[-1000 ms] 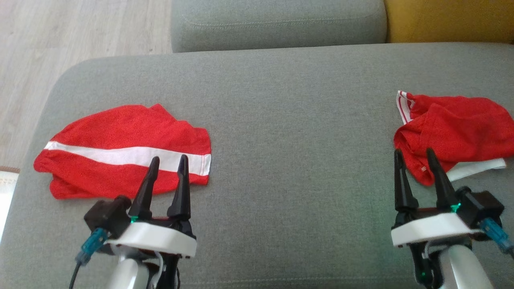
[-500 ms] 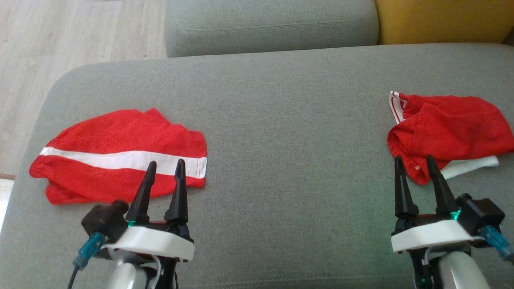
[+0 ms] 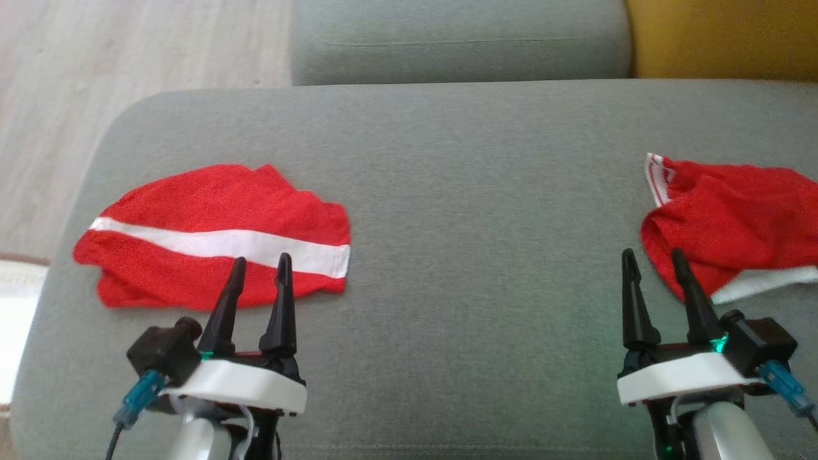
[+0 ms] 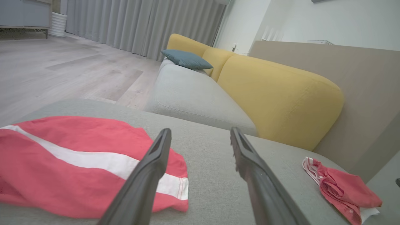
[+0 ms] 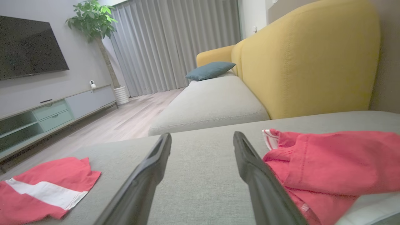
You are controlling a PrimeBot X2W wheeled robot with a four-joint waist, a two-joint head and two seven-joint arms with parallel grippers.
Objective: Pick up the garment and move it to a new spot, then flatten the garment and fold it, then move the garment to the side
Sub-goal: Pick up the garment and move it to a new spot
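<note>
Two red garments on one grey sofa seat (image 3: 479, 223), well apart. Folded garment (image 3: 217, 239) with white stripe at left, lying flat; crumpled garment (image 3: 735, 217) at right edge, white trim showing. Left fingers (image 3: 281, 306) spread wide, holding nothing, tips in line with folded garment's near edge. Right fingers (image 3: 636, 306) likewise wide apart and empty, with one tip just before crumpled garment's near corner. From head: wooden floor (image 3: 128, 51) beyond seat. From left wrist: yellow backrest (image 4: 281, 93), blue pillow (image 4: 187, 59), grey curtains (image 4: 140, 25). From right wrist: television (image 5: 28, 47), potted plant (image 5: 92, 18), low cabinet (image 5: 47, 115).
</note>
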